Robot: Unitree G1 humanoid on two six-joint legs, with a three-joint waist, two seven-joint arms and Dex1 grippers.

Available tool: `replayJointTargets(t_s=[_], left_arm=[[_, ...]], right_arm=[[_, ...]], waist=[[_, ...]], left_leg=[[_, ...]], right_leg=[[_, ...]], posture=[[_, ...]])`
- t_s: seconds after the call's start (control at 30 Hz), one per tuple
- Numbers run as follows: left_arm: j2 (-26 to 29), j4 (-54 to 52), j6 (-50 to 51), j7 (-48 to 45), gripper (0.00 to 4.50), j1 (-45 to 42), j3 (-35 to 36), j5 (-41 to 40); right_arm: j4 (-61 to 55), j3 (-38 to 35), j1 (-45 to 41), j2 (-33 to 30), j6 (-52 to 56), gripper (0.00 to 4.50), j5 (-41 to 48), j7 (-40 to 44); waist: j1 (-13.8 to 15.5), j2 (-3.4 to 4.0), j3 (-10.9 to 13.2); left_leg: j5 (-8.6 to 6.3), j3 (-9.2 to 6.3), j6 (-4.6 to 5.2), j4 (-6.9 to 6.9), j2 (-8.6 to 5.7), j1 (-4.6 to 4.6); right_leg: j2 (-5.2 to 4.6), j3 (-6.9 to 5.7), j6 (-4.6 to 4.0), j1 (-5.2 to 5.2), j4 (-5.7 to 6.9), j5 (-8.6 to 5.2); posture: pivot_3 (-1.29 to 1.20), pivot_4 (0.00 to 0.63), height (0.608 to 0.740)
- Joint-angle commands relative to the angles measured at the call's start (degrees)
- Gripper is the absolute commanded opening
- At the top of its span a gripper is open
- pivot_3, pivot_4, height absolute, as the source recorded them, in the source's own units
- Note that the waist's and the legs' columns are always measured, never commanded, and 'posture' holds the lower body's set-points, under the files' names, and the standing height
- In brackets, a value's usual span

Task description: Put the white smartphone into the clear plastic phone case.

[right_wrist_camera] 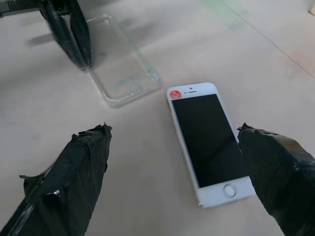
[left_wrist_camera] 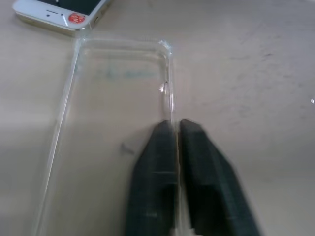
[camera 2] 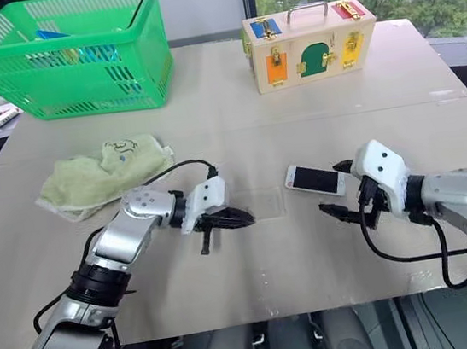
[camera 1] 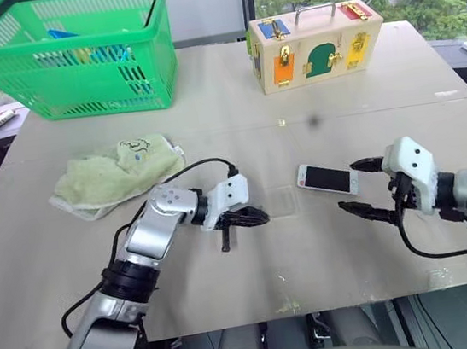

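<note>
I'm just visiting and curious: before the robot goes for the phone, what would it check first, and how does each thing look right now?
1. White smartphone lies flat, screen up, nothing on it: ok.
2. Right gripper is open wide enough, one finger on each side of the phone: ok.
3. Clear plastic phone case lies flat beside the phone, open side up: ok.
4. Left gripper pinches the case's side wall to steady it: fingers close together at the wall, firmness cannot tell.
5. Phone and case apart, phone not yet inside: ok to start.
</note>
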Motion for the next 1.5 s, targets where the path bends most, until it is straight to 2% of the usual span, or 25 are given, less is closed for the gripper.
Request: replayJointTargets(t_s=[0.03,0.13,0.37,0.53,0.7,0.9,1.07,1.17,1.33,1.5], left_arm=[[1.44,-1.07,-2.37,-0.89,2.18,-0.14,2.38,-2.16],[4.15,-4.99,-1.65,-1.69,3.55,2.62,6.88,-6.65],[8.37,-14.42,3.61,0.33,3.55,12.04,17.80,-16.99],[7.86,-18.67,2.61,2.32,3.55,19.02,25.11,-23.05],[8.57,-22.15,5.59,4.79,3.55,21.90,28.26,-27.39],[9.03,-24.00,6.96,7.25,3.55,23.15,28.86,-28.63],[8.85,-25.16,8.08,9.77,3.60,23.18,28.70,-29.15],[8.30,-26.16,8.50,11.46,3.60,23.44,28.24,-29.03],[7.55,-26.14,8.46,13.64,3.60,23.50,27.89,-28.77],[7.14,-22.73,6.41,13.60,3.60,24.23,27.82,-27.33]], right_arm=[[4.30,2.31,-4.42,0.35,-0.34,4.50,-1.34,2.64],[9.73,6.15,-8.61,1.10,-0.91,4.50,-3.28,5.46],[22.59,11.69,-14.25,5.98,-7.50,4.50,-11.40,5.85],[28.86,13.09,-16.26,8.16,-9.49,4.50,-15.06,6.89],[32.93,14.11,-16.98,9.10,-9.38,4.50,-16.98,8.64],[38.84,15.75,-18.49,10.58,-10.76,4.50,-18.48,11.91],[40.31,16.84,-18.08,11.17,-12.86,2.92,-19.29,15.02],[40.51,16.28,-17.73,11.49,-14.28,2.76,-19.44,15.96],[39.84,13.20,-17.57,11.94,-16.26,2.76,-18.21,16.21],[29.18,9.11,-19.01,12.43,-11.45,2.76,-13.25,16.05]], waist=[[-0.02,0.00,0.00],[-0.30,0.00,0.00],[-0.18,0.02,0.01],[0.12,0.02,0.01],[-0.06,0.02,0.00],[-0.10,-0.01,-0.04],[-0.07,-0.09,-0.11],[-0.10,-0.20,-0.21],[-0.08,-0.20,-0.21],[-0.11,-0.11,-0.13]], left_leg=[[0.00,0.00,0.00,0.00,0.01,0.00],[0.00,0.08,-0.01,0.00,0.05,-0.05],[0.00,0.23,-0.01,-0.01,0.10,-0.07],[0.01,0.28,-0.01,0.00,0.09,-0.07],[0.01,0.34,-0.01,0.00,0.08,-0.01],[0.00,0.39,-0.01,0.00,0.09,0.31],[-0.02,0.44,-0.01,-0.12,0.11,0.82],[-0.02,0.43,-0.01,-0.13,0.12,0.83],[-0.02,0.46,-0.01,-0.16,0.12,0.82],[-0.01,0.53,-0.02,-0.31,0.11,0.75]], right_leg=[[0.01,0.00,0.00,0.00,0.00,0.00],[0.07,0.10,-0.01,-0.11,0.02,0.00],[0.02,0.25,-0.01,-0.24,0.13,0.00],[-0.03,0.28,-0.01,-0.28,0.22,0.00],[-0.04,0.34,-0.01,-0.29,0.29,0.00],[-0.01,0.40,-0.01,-0.05,0.31,0.00],[-0.06,0.45,-0.18,0.40,0.24,-0.11],[-0.09,0.45,-0.19,0.41,0.25,-0.11],[-0.29,0.45,-0.14,0.40,0.23,-0.08],[-0.31,0.52,-0.05,0.24,0.21,-0.03]], posture=[[0.00,0.150,0.740],[0.00,0.150,0.740],[0.00,0.150,0.740],[0.00,0.150,0.740],[0.00,0.150,0.740],[0.00,0.150,0.740],[0.00,0.150,0.740],[0.00,0.150,0.740],[0.00,0.150,0.740],[0.00,0.150,0.740]])
